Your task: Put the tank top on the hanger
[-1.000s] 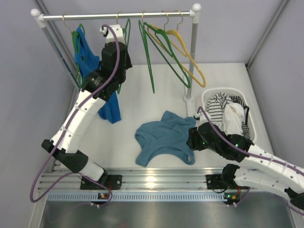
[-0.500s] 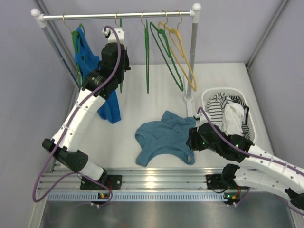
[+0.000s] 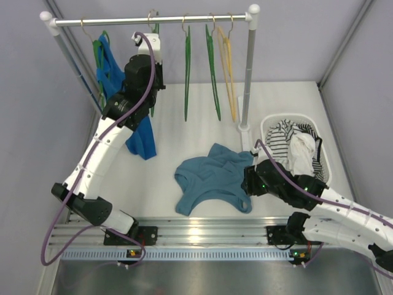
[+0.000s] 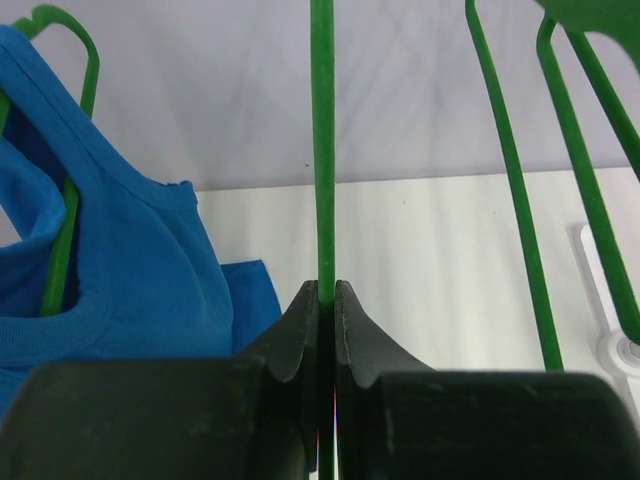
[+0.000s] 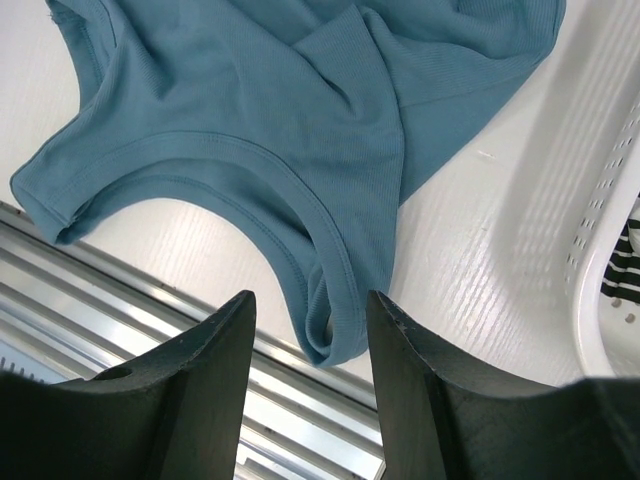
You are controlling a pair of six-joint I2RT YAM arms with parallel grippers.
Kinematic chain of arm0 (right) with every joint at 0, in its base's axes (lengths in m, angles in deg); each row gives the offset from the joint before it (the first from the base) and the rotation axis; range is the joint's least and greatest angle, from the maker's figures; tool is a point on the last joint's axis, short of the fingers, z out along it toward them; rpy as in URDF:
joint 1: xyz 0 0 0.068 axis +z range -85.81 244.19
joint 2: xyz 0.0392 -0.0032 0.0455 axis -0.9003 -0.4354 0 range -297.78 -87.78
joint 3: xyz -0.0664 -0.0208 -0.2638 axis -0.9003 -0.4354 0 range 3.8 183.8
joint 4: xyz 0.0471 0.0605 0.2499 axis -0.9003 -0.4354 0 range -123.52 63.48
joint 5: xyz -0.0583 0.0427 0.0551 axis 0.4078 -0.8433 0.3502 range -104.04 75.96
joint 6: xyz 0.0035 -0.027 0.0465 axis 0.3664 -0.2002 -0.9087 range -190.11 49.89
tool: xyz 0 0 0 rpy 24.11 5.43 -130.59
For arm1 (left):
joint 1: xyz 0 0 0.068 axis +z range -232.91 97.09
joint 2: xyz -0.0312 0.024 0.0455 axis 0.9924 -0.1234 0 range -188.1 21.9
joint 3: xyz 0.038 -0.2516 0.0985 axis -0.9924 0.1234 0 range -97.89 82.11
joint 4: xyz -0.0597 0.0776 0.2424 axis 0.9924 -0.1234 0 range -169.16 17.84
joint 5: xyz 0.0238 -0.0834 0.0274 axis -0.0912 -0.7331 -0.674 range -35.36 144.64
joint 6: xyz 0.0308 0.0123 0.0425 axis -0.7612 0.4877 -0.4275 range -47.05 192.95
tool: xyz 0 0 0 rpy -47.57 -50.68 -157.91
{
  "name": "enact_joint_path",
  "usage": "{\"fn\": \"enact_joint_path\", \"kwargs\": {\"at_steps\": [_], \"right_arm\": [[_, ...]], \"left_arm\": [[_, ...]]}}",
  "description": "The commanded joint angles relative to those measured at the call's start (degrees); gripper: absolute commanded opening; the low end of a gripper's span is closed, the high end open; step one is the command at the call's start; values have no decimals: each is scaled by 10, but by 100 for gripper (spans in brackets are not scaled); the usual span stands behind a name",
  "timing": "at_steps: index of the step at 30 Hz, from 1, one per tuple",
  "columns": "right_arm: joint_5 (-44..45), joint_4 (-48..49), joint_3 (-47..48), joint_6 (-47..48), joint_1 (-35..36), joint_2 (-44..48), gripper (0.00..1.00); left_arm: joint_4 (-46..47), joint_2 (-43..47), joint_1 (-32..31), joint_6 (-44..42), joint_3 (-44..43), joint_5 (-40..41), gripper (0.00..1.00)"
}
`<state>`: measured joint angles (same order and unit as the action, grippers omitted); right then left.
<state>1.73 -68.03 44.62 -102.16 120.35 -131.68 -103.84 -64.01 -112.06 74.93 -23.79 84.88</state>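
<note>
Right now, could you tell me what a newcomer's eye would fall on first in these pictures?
The left claw, up at the metal rail at the back, is pinched shut on a thin dark-green wire hanger. A muted teal-blue tank top lies crumpled on the white table, with the open right claw just over its near right corner.

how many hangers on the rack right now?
5. Green hanger under the blue top, far left; green hanger pinched in the left gripper; two green hangers free, middle; yellow hanger, rightmost. None looks hidden.
</note>
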Motion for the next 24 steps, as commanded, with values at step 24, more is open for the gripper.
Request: {"fn": "enact_joint_path", "kwargs": {"at_steps": [24], "right_arm": [[8,22,3,10,8,-11,48]], "left_arm": [[80,180,16,-22,152,-108,0]]}}
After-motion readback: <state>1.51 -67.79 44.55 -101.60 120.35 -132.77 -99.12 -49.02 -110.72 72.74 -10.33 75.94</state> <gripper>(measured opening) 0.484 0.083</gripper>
